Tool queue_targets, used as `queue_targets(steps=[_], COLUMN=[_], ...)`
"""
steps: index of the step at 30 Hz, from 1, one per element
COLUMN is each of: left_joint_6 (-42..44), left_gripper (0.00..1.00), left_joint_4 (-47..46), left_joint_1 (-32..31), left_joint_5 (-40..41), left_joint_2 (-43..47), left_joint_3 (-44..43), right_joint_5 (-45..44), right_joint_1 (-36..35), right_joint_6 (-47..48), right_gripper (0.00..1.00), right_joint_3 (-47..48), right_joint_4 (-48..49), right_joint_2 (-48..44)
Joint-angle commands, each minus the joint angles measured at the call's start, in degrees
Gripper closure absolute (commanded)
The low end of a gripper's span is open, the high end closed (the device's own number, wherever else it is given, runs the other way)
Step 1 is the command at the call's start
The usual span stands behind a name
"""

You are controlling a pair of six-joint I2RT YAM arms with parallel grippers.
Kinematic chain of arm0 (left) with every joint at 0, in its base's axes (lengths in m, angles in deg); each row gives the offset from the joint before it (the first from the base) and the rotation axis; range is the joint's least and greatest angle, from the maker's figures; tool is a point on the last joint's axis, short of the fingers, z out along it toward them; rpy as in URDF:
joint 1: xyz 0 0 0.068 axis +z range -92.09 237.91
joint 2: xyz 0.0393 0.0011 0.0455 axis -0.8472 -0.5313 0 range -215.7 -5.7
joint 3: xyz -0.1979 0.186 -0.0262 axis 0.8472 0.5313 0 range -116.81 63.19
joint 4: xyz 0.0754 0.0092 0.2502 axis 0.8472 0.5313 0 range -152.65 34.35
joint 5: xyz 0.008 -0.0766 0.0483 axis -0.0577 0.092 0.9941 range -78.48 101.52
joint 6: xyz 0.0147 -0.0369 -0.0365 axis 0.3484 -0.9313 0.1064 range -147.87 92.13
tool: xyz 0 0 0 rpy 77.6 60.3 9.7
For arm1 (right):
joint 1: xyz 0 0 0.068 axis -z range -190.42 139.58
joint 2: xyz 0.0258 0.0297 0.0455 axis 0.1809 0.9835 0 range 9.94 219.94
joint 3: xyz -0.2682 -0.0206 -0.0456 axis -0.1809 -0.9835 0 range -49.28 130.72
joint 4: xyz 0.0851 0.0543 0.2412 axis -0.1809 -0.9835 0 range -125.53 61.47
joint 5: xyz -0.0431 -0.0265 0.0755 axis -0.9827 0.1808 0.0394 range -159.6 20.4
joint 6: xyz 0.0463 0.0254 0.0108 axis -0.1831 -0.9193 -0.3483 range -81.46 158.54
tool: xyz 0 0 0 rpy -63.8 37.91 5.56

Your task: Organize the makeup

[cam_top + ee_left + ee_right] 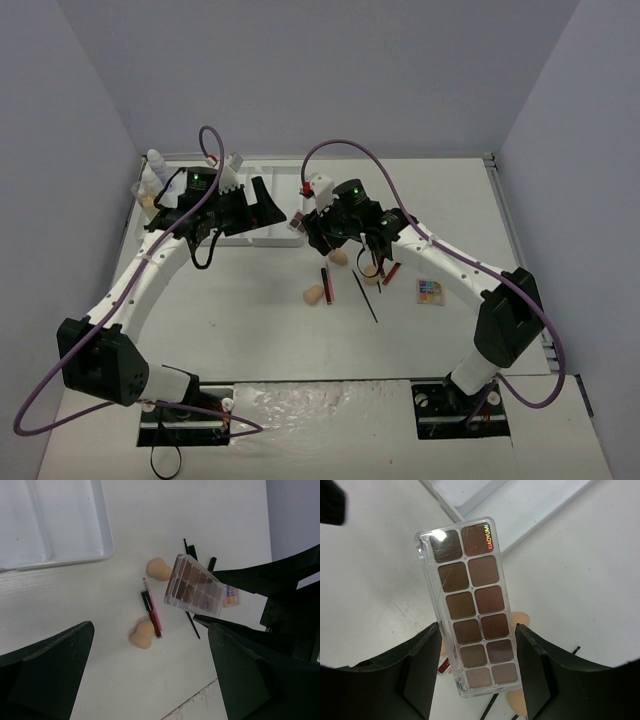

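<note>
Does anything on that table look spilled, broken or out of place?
Nothing looks spilled or broken. Three peach sponges, a red pencil and a small colourful palette lie loose outside the white tray, and the right hand holds a brown palette in mid-air.

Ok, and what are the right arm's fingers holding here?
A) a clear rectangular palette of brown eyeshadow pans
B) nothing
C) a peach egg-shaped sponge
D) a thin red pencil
A: in the right wrist view the clear rectangular palette of brown eyeshadow pans sits clamped between the right arm's fingers.
</note>
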Motion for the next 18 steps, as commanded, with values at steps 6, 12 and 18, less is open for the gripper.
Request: queue_targets(steps=[6, 12, 18], left_joint_6=[-8.7, -10.7, -10.6], left_gripper=[0.09, 0.21, 0.41], left_joint_4=[-10.6, -12.0, -11.0], left_joint_1=[-0.4, -1.7, -2.7], left_joint_5=[-9.8, -11.7, -11.6], left_joint_2=[-0.9, -2.8, -4.0], left_joint_3=[0.0, -0.5, -0.6], right_joint_5=[3.5, 3.8, 4.4], right_joint_1=[-2.3, -2.5, -2.5], right_joint_6=[0.5, 0.3, 0.2], right_gripper=[0.90, 0.90, 0.90], right_joint_3=[-0.4, -0.7, -0.7], right_joint_4=[5.3, 6.3, 6.9], right_joint_2=[-5.7, -6.1, -6.3])
